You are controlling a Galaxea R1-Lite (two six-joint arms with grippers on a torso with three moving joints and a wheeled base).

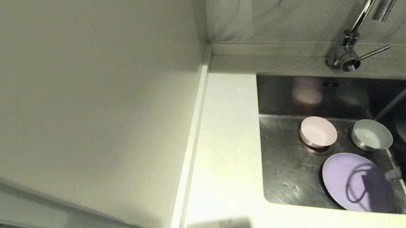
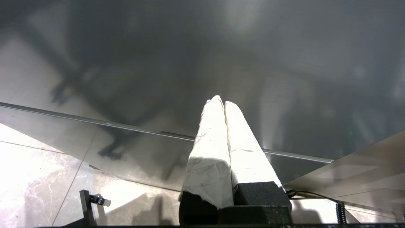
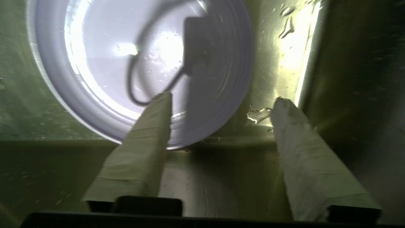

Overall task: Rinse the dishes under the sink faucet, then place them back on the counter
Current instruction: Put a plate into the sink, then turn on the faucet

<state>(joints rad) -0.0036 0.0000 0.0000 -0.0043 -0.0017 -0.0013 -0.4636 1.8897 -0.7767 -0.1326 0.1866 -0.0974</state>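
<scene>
All three dishes are in the steel sink (image 1: pixel 286 173). The pale pink bowl (image 1: pixel 318 132) sits over the drain strainer (image 1: pixel 321 149). To its right is the blue-grey bowl (image 1: pixel 371 134). The lilac plate (image 1: pixel 356 182) (image 3: pixel 142 63) lies near the front, wet with drops. My right gripper (image 1: pixel 395 175) (image 3: pixel 221 98) is open low at the plate's right rim. One finger (image 3: pixel 148 139) is over the rim and the other (image 3: pixel 300 142) is beside the plate, above the sink floor. The chrome faucet (image 1: pixel 374 2) stands at the back right, with no water running from it. My left gripper (image 2: pixel 222 101) is shut and empty, out of the head view.
The white speckled counter (image 1: pixel 223 157) runs left of the sink, bounded by a raised rim and a beige wall panel (image 1: pixel 72 106). The faucet lever (image 1: pixel 373 52) points right. Two overflow slots (image 1: pixel 330 84) mark the back wall. The left wrist view shows a steel panel (image 2: pixel 284 63) and marble floor (image 2: pixel 38 177).
</scene>
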